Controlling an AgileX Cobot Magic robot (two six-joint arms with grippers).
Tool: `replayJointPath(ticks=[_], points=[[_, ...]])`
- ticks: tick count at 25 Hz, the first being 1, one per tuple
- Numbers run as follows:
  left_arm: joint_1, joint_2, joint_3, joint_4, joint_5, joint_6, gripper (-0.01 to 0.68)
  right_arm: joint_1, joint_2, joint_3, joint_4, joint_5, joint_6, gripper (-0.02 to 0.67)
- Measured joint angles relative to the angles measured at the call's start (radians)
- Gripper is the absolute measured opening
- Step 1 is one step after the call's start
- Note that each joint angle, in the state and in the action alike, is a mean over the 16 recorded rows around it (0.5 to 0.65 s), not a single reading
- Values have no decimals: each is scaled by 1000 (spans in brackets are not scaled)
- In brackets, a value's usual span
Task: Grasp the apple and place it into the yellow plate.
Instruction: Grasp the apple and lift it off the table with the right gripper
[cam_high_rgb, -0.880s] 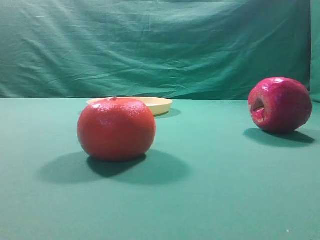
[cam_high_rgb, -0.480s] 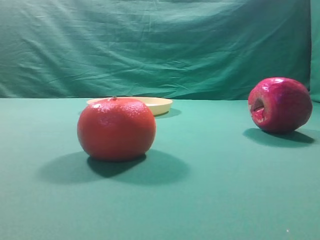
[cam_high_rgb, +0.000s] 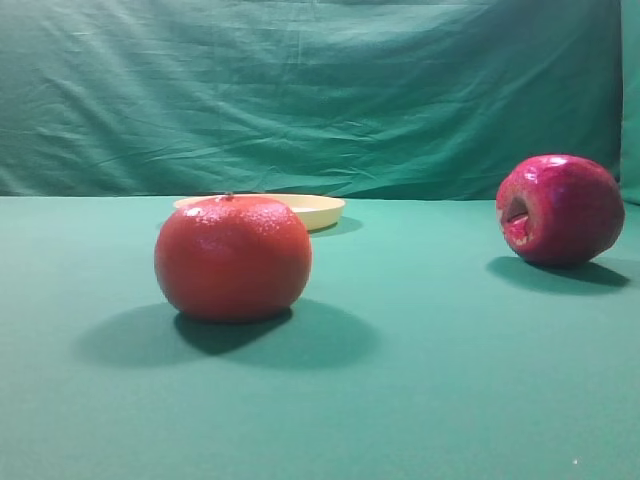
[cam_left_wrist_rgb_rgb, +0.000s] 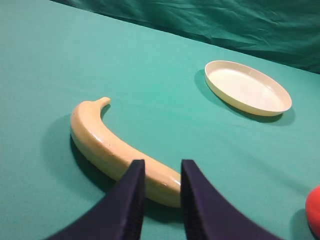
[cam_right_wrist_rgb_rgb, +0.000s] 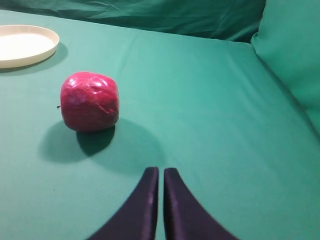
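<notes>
Apple not yet grasped; plate empty.
The apple (cam_right_wrist_rgb_rgb: 90, 101) lies ahead and left of the right gripper (cam_right_wrist_rgb_rgb: 158, 176), whose jaws are nearly closed. The glossy, rigid skin is judged slippery; a grip across the widest part is advised. The plate (cam_right_wrist_rgb_rgb: 30, 52) lies beyond.

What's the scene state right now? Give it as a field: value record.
apple: lying on its side on the green cloth, ungrasped
yellow plate: empty
orange-red fruit: in front of the plate in the high view
banana: on the cloth just ahead of the left gripper
left gripper: fingers slightly apart, holding nothing
right gripper: fingers nearly together, short of the apple
task progress: grasp not yet made
</notes>
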Motion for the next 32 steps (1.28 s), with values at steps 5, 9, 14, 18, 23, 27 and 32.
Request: replayJointPath(ticks=[5, 9, 14, 18, 23, 27, 32], points=[[0, 0, 0, 0, 0, 0, 157, 0, 0, 1, 32, -50, 19, 0], [0, 0, 0, 0, 0, 0, 157, 0, 0, 0, 78, -120, 48, 0], [0, 0, 0, 0, 0, 0, 157, 0, 7, -37, 141, -176, 84, 0], [0, 0, 0, 0, 0, 0, 157, 0, 50, -108, 183, -163, 87, 0], [0, 0, 0, 0, 0, 0, 157, 0, 174, -240, 199, -33, 42, 0], [0, 0, 0, 0, 0, 0, 157, 0, 327, -366, 203, 98, -20, 0], [0, 0, 0, 0, 0, 0, 157, 0, 548, -498, 211, 226, -99, 0]])
